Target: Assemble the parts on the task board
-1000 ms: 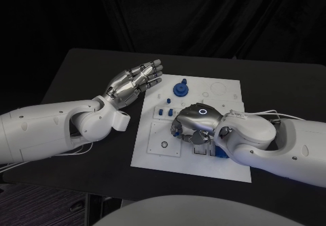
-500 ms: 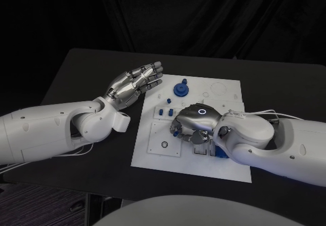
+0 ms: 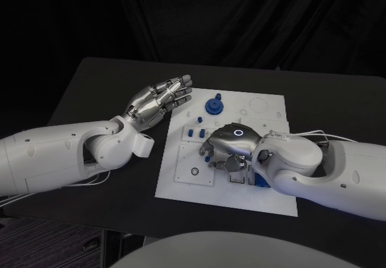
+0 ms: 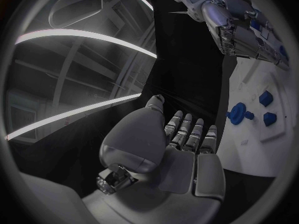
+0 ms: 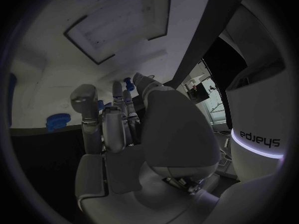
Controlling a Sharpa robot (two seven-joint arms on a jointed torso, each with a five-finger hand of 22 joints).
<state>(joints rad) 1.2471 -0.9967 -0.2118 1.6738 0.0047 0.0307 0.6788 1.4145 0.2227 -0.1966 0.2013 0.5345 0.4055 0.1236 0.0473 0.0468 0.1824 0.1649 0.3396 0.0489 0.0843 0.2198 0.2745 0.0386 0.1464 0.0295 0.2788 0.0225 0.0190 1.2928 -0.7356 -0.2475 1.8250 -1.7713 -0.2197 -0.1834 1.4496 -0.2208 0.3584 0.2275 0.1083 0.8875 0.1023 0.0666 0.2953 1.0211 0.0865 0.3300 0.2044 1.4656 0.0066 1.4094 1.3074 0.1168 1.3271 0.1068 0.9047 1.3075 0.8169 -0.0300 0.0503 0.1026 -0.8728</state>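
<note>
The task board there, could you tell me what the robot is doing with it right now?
The right hand is down over the middle of the white task board, its fingers curled round a small blue part at their tips. The left hand is raised beside the board's edge with fingers apart, holding nothing. A larger blue part and a few small ones stand on the board's far half.

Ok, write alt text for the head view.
The right hand bends over the middle of the white task board, fingers around a small blue part. The left hand hovers open beside the board's left edge, near a larger blue part.
</note>
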